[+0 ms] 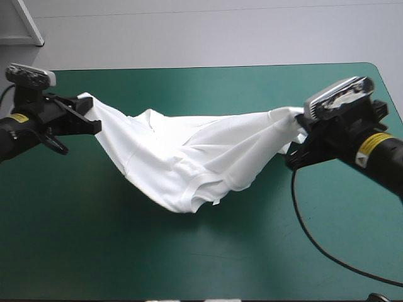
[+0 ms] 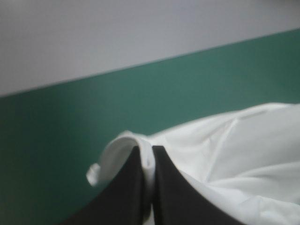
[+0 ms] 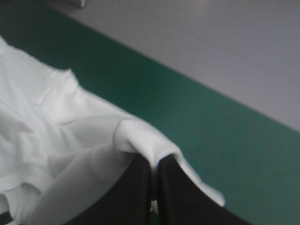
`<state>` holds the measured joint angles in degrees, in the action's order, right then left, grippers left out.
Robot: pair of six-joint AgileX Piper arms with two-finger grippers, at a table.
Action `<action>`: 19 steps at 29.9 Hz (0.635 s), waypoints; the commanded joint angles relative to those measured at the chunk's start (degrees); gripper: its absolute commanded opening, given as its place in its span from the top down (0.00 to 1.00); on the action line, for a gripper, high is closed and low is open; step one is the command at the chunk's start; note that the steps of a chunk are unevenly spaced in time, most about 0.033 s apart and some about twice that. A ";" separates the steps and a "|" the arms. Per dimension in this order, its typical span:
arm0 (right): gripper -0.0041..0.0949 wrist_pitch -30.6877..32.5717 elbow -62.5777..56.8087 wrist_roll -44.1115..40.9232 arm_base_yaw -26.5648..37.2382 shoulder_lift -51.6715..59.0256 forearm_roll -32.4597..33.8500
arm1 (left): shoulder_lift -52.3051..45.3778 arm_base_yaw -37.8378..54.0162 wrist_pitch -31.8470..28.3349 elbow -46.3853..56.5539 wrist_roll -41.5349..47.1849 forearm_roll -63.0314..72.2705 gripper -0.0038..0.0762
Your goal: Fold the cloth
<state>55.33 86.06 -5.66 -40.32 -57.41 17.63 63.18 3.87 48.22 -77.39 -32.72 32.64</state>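
The white T-shirt (image 1: pixel 189 157) hangs stretched between both arms over the middle of the teal-green table (image 1: pixel 189 264), sagging low at its centre where the hem droops toward the cover. My left gripper (image 1: pixel 93 116) is shut on the T-shirt at its left corner. My right gripper (image 1: pixel 298 129) is shut on the T-shirt at its right corner. In the left wrist view the black fingers (image 2: pixel 133 187) pinch a fold of T-shirt (image 2: pixel 234 150) at the left gripper (image 2: pixel 147 152). In the right wrist view the T-shirt (image 3: pixel 56 126) drapes over the right gripper (image 3: pixel 154 164).
The table's far edge (image 1: pixel 208 67) runs behind the shirt, with grey floor beyond it. Bare teal-green cover lies in front of the shirt, toward the near edge.
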 commanded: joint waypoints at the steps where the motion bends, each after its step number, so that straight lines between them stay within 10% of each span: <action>1: 0.95 -3.84 9.80 3.25 0.01 1.06 5.57 | -2.46 -0.19 -1.44 -11.05 0.27 3.82 0.93; 19: 0.95 -9.64 47.27 21.07 0.01 -0.41 0.98 | 1.78 -0.19 -2.74 -58.87 0.41 -0.55 0.93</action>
<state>51.31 129.74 13.49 -40.32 -57.32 19.06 63.43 3.87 50.37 -131.32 -32.72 32.48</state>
